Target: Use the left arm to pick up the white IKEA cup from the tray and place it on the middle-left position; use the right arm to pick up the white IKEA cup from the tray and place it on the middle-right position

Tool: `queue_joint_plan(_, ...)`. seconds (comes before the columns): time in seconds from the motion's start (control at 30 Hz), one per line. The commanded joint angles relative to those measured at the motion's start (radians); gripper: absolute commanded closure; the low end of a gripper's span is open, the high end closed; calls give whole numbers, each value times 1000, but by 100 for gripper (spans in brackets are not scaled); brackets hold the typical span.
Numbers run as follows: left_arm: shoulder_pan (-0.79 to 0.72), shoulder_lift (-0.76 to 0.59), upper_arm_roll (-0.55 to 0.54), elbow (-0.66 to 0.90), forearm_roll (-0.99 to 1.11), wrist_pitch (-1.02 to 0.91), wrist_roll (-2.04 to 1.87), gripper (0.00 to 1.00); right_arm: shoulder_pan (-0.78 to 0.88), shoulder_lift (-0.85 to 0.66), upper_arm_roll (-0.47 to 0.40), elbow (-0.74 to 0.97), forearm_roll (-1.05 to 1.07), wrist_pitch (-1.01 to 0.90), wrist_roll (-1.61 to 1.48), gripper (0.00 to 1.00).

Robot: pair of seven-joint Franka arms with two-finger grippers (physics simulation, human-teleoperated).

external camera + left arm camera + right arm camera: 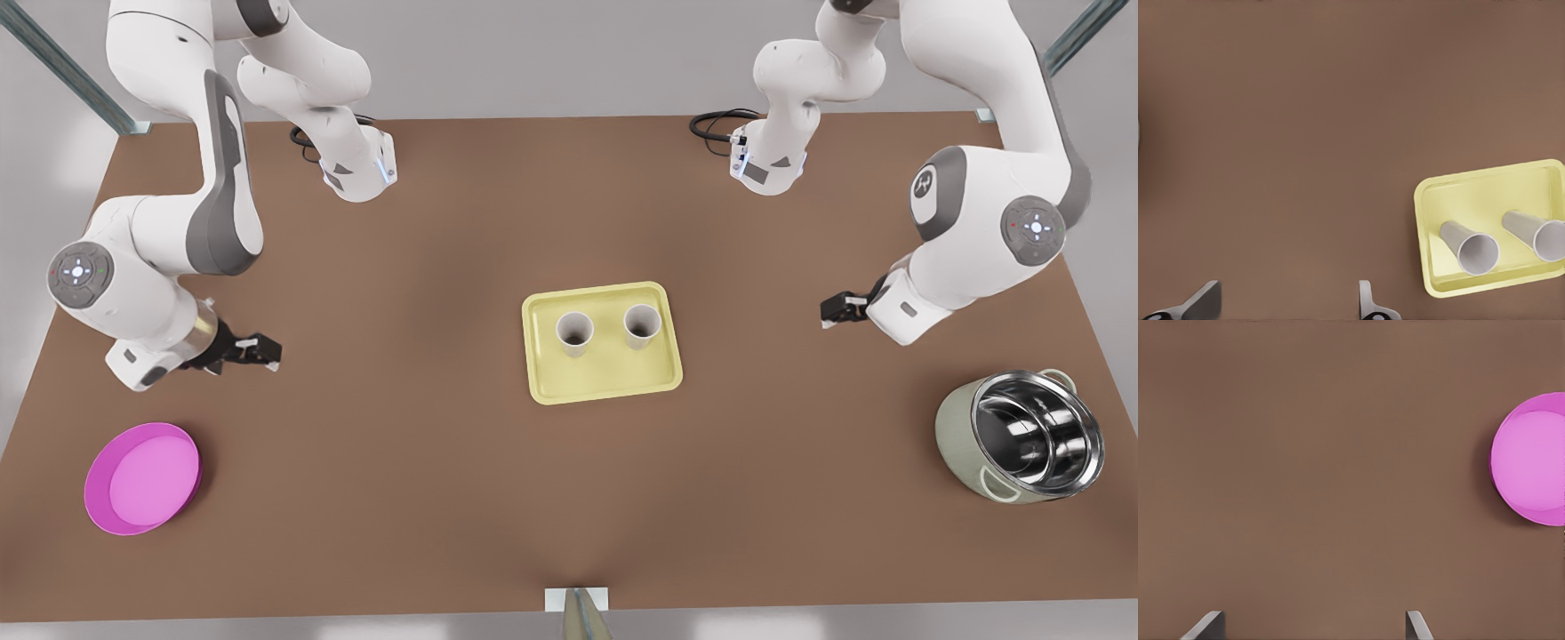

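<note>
Cups, two, white, upright, empty, side by side on the tray [542, 373].
- Left gripper [831, 311]: on the tray's front-view-right side, well apart, fingers spread; nearer cup [642, 326].
- Right gripper [262, 353]: opposite side of the tray, well apart, fingers spread; nearer cup [575, 333].
- Pot [1022, 436] and pink dish [142, 478]: far from the tray, apparently empty.
</note>
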Motion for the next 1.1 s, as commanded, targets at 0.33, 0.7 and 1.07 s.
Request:
queue_joint_plan(0.33, -511, 11, -11, -300, 3, 366, -625, 0, 381, 186, 12, 156, 73, 79, -3, 0)
queue_joint_plan(0.7, -456, 106, -3, -480, -24, 707, -458, 0, 596, 496, 49, 415, 68, 223, 354, 0)
queue_joint_plan(1.07, -478, 144, -4, -521, 18, 760, -444, 0, 709, 548, 49, 274, -39, 373, 438, 0)
